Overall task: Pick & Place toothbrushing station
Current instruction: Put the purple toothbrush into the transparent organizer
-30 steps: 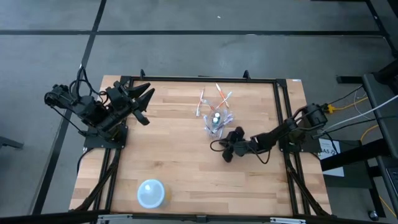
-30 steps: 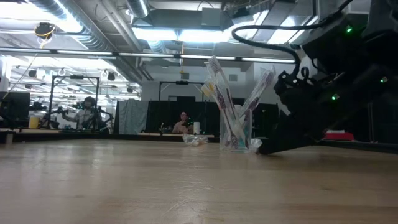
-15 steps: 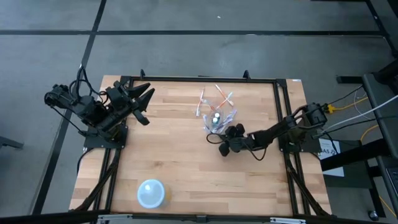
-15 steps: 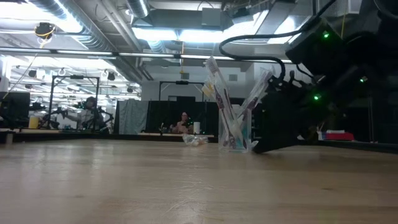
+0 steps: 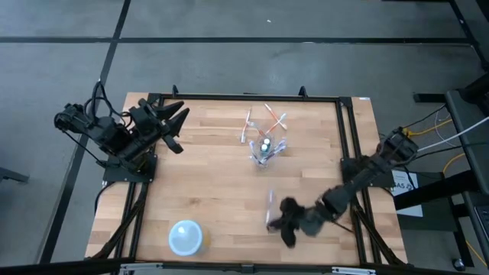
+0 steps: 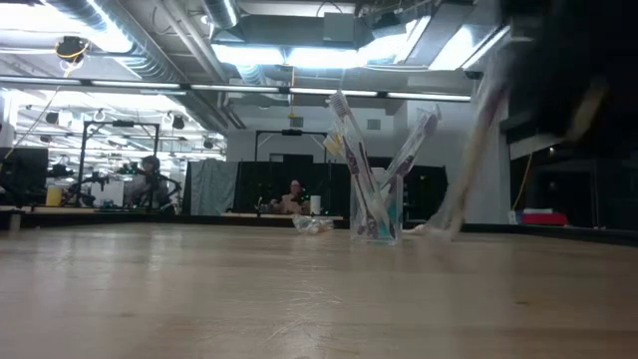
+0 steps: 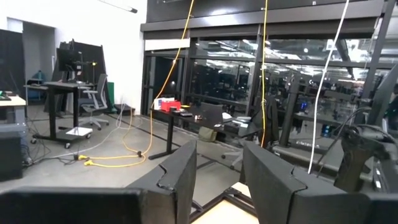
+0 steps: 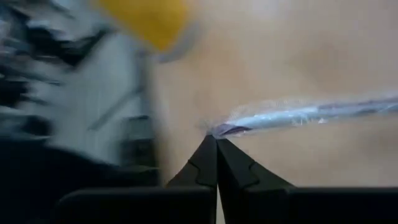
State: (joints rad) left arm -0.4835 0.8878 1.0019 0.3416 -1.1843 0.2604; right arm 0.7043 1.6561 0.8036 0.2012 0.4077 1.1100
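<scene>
From above, the right claw [image 5: 284, 227] sits low over the near part of the wooden worktop [image 5: 214, 191], pinched shut on a wrapped toothbrush [image 5: 270, 206] that lies out from it toward the clear cup [image 5: 265, 149]. That cup stands well apart from it near the far middle, holding more brushes and the teal tube [image 5: 266, 144], with loose toothbrushes [image 5: 247, 126] beside it. A yellow tub with a pale blue top [image 5: 186, 237] rests at the near edge. The left claw [image 5: 175, 126] waits at the far left corner, fingers parted and empty. At table height, the cup [image 6: 377, 214] stands upright with brushes fanned out, and the held toothbrush [image 6: 471, 150] slants blurred beside it. The left wrist camera shows parted fingers [image 7: 180, 177]. The right wrist camera shows fingertips [image 8: 214, 155] closed on the toothbrush's [image 8: 311, 112] end.
</scene>
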